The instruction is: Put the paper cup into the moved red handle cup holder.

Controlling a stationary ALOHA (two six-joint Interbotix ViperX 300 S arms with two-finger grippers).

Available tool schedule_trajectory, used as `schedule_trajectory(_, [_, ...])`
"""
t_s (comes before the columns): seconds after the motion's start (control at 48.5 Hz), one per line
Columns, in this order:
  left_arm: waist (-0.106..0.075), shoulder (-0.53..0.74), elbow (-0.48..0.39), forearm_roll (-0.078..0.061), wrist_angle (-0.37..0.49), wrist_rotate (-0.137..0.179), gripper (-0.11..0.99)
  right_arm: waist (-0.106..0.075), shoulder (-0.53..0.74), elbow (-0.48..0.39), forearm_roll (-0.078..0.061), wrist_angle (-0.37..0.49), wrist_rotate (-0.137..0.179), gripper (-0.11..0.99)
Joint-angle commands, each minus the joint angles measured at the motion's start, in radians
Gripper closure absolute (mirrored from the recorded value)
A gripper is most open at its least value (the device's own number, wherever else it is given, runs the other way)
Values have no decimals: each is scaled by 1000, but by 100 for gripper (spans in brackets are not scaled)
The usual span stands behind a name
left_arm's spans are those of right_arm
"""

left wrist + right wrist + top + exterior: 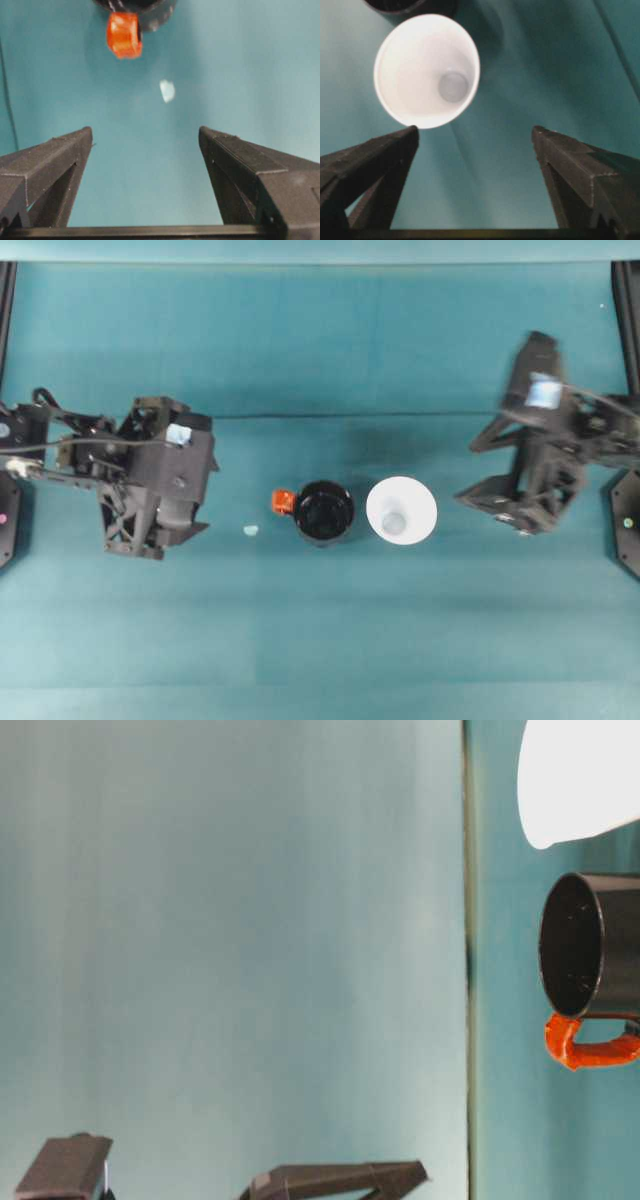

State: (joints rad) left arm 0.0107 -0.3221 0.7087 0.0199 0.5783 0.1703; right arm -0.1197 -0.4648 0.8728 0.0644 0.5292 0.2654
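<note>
From the left wrist view, the left pincer [145,137] stands wide with nothing between its fingers [65,150], above bare teal counter [260,65]. Just beyond it lies a small pale scrap [167,91], and farther on sits the orange-red handle of the red handle cup holder [150,9], its black body cut off at the frame's edge.

From the right wrist view, the right pincer [475,135] is likewise spread wide and holds nothing. Past its tips the paper cup [426,70] stands upright, mouth open, empty, with the holder's dark rim just behind it.

In the overhead view, holder and cup stand side by side near the middle of the counter, close but not touching, the holder's handle pointing toward the left arm and away from the cup. The scrap lies between that handle and the left pincer. Both arms sit toward the counter's opposite side edges, well apart from the two vessels.
</note>
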Motion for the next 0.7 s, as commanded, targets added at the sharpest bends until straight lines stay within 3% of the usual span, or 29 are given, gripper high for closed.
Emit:
schedule_trajectory(0.0, [-2,-15,-5,3,-5,-12,-6,-5,61,-71,2,35,11,-3])
schedule_trajectory(0.041, [-2,-15,-3,3,-5,-20,-6,-9,95,-100,2,55,11,-7])
schedule_trajectory(0.268, [-2,-17,6,3,-5,-46,-6,-34,265,-225,-2,161,9,-6])
schedule_trajectory(0.68, [-2,-12,17,3,-11,-52,-6,-35,436,-287,0,156,9,-6])
